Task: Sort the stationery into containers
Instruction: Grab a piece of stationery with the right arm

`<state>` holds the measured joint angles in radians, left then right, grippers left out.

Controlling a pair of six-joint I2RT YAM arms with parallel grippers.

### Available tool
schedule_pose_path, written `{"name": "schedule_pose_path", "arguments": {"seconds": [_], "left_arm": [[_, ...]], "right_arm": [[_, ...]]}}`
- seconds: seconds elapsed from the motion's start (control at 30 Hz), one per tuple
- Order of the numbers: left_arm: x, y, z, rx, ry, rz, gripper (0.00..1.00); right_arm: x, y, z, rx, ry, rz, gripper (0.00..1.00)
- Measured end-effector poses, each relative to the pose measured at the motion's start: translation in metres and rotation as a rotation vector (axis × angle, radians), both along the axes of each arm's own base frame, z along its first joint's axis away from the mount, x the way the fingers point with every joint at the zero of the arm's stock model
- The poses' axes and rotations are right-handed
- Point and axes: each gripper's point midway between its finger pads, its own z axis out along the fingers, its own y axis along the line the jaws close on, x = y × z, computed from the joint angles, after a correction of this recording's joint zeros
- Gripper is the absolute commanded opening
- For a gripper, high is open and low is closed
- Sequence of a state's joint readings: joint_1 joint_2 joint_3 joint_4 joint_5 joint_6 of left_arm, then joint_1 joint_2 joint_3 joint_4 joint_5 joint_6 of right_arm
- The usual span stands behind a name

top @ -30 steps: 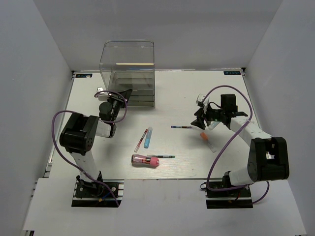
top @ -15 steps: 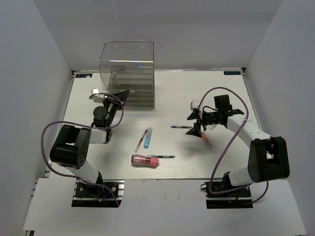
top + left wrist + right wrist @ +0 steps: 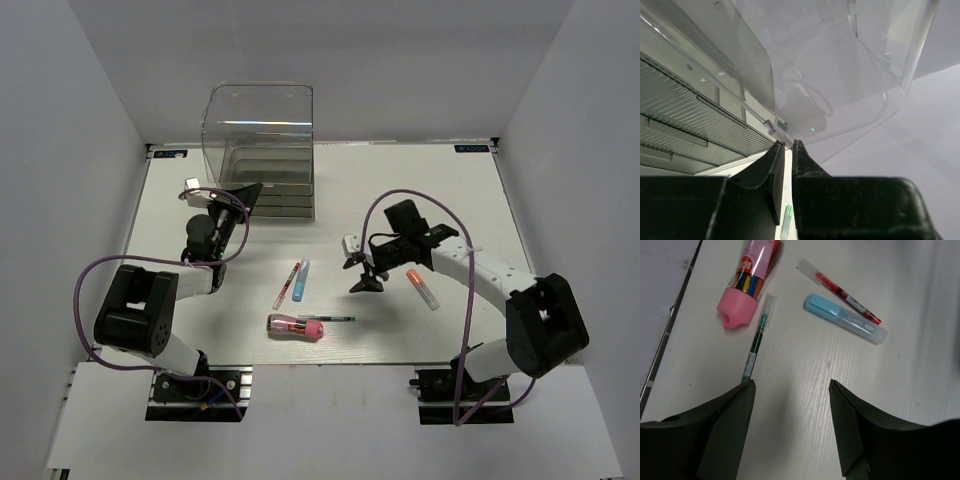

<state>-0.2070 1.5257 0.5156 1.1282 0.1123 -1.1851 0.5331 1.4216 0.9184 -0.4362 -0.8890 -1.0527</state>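
The clear box point(image 3: 258, 130) with shallow drawers point(image 3: 275, 195) stands at the back left. My left gripper point(image 3: 255, 190) is at the front edge of the box's clear lid. In its wrist view point(image 3: 788, 142) the jaws stand almost shut under the box's lip point(image 3: 771, 127). A pale green marker point(image 3: 786, 222) shows in the slit, and I cannot tell if it is gripped. My right gripper point(image 3: 358, 272) is open and empty above mid table, also shown in its wrist view point(image 3: 792, 382). Ahead of it lie the teal pen point(image 3: 756, 342), pink tube point(image 3: 747, 282), red pen point(image 3: 840, 292) and light-blue marker point(image 3: 845, 319).
An orange-capped clear marker point(image 3: 421, 288) lies to the right of my right gripper. The pink tube point(image 3: 295, 326) and teal pen point(image 3: 330, 318) lie near the table's front edge. White walls close in the table on three sides.
My right arm has swung left, from beside the orange-capped marker to over mid table, and now covers the dark pen. My left gripper has barely moved at the clear lid.
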Motion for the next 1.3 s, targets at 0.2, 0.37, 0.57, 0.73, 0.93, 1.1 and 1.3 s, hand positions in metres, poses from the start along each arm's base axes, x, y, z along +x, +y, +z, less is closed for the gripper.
{"name": "schedule_pose_path", "arguments": {"seconds": [0.2,0.37,0.57,0.73,0.93,1.1,1.3], "left_arm": [[-0.001,0.000,0.001,0.008,0.003,0.001,0.00],[-0.002,0.000,0.006,0.010,-0.007,0.001,0.00],[0.001,-0.001,0.007,0.021,0.002,-0.001,0.00],[0.002,-0.002,0.011,0.028,-0.002,-0.004,0.00],[0.003,-0.003,0.018,0.033,-0.014,-0.006,0.00],[0.003,-0.003,0.017,0.037,-0.007,-0.008,0.00],[0.002,-0.003,0.018,0.039,-0.005,-0.013,0.00]], "right_arm": [[-0.032,0.035,-0.015,-0.039,-0.033,0.082,0.66],[-0.049,0.049,-0.026,-0.069,-0.016,0.086,0.66],[-0.068,0.067,-0.029,-0.076,-0.006,0.109,0.66],[-0.084,0.078,-0.038,-0.105,0.021,0.122,0.62],[-0.094,0.085,-0.051,-0.141,0.040,0.122,0.62],[-0.094,0.094,-0.064,-0.175,0.057,0.084,0.62],[-0.097,0.101,-0.080,-0.220,0.062,0.062,0.62]]}}
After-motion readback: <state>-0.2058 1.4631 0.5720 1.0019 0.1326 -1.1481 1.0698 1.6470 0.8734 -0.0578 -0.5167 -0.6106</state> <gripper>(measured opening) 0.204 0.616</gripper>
